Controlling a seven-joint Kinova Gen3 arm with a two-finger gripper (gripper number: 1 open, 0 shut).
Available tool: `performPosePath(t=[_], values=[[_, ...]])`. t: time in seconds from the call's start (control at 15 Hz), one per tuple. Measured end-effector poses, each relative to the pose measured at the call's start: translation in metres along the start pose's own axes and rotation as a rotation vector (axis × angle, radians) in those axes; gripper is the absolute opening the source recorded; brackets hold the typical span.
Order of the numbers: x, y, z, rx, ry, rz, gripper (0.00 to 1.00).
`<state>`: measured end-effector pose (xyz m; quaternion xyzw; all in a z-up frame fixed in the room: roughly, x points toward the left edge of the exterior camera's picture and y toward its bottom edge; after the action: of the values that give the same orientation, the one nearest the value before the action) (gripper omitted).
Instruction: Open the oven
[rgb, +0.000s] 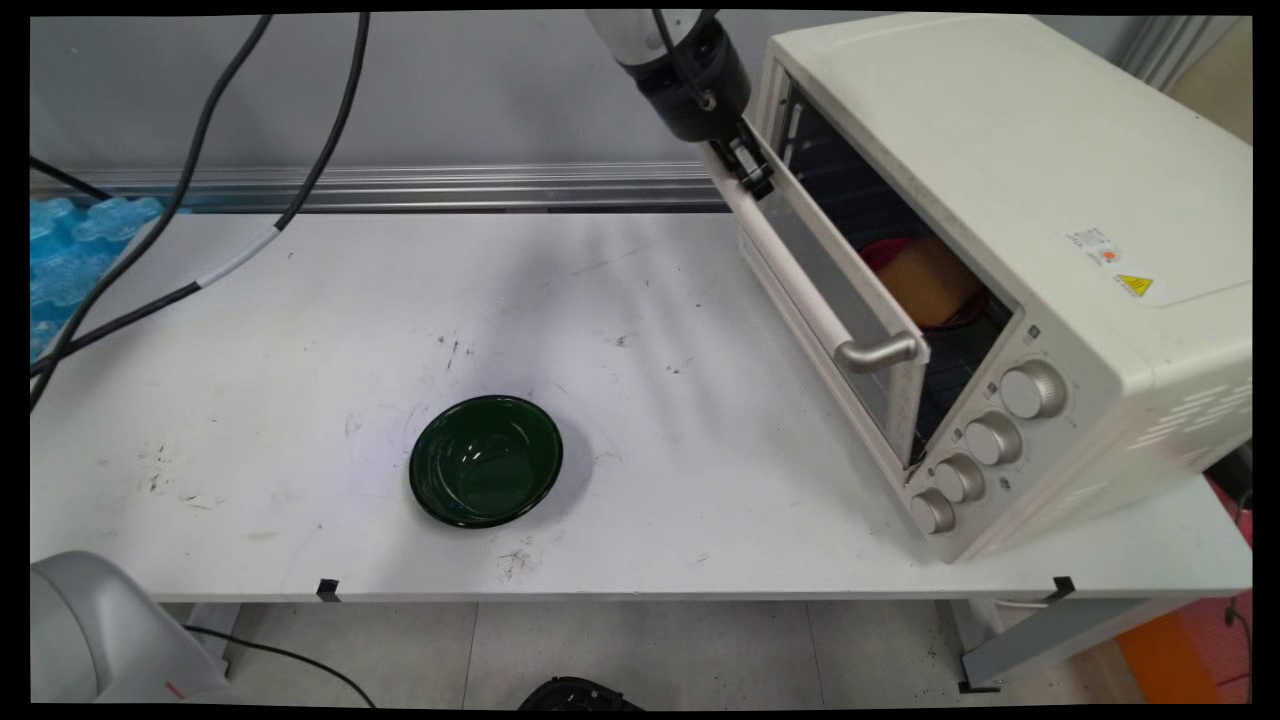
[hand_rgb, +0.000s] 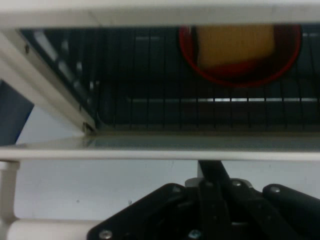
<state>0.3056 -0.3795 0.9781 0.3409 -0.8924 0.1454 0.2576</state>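
Green bowl (rgb: 486, 460) sits on white desk (rgb: 300, 400), well left of oven. End effector (rgb: 752, 172) at top of half-open oven door (rgb: 830, 320), touching its handle (rgb: 800, 290); finger state cannot tell. Inside toaster oven (rgb: 1050, 250), yellow block (hand_rgb: 235, 46) on red plate (hand_rgb: 240, 75).

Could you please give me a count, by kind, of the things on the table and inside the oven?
Toaster oven: 1
Green bowl on the table: 1
Red plate on the oven rack: 1
Yellow block on that plate: 1
Total: 4
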Motion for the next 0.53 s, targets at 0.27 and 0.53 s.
performPosePath(t=[0.27, 0.53], values=[[-0.016, -0.012, 0.006, -0.001, -0.025, 0.002, 0.0], [-0.027, -0.017, 0.013, -0.007, -0.038, 0.007, 0.0]])
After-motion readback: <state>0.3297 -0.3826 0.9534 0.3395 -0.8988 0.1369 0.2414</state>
